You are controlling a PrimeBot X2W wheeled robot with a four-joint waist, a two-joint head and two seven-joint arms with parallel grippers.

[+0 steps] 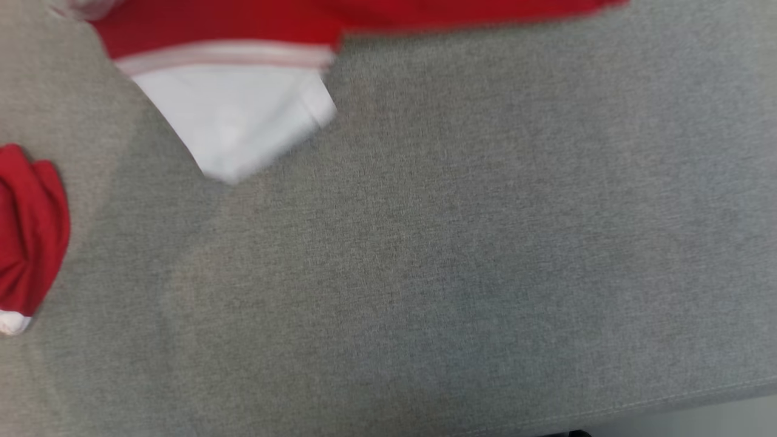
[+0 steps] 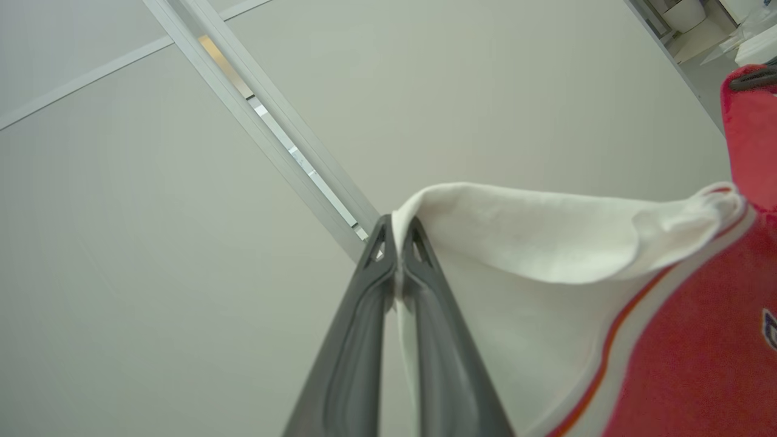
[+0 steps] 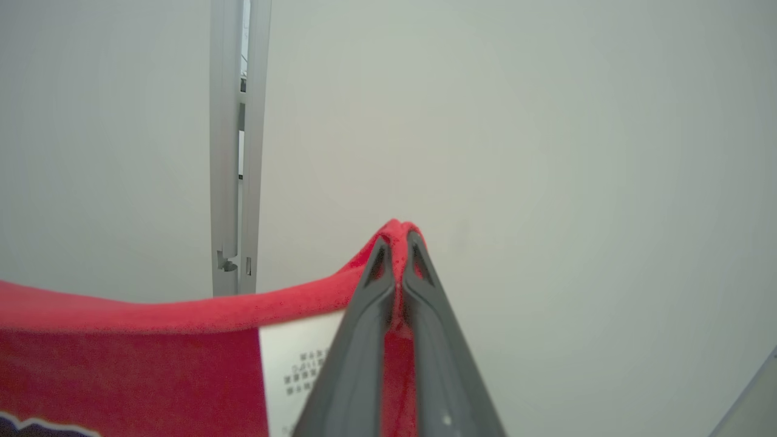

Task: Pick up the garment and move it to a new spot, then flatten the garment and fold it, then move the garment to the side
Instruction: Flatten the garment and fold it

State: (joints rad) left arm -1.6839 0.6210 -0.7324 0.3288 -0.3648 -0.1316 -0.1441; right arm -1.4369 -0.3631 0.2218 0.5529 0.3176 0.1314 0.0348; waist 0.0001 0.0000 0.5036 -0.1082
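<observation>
The garment (image 1: 230, 73) is red with white panels and a striped band. It hangs across the top of the head view above the grey cloth surface (image 1: 425, 273), and another red cloth shows at the left edge. In the left wrist view my left gripper (image 2: 397, 227) is shut on a white edge of the garment (image 2: 546, 237), with red cloth trailing to the right. My right gripper (image 3: 397, 233) is shut on a red hem of the garment (image 3: 152, 315) in the right wrist view, with a white care label (image 3: 300, 364) beside its fingers.
Both wrist cameras look across at a pale wall crossed by an aluminium rail (image 2: 273, 133) (image 3: 234, 152). The grey surface's front edge (image 1: 607, 413) runs along the lower right of the head view.
</observation>
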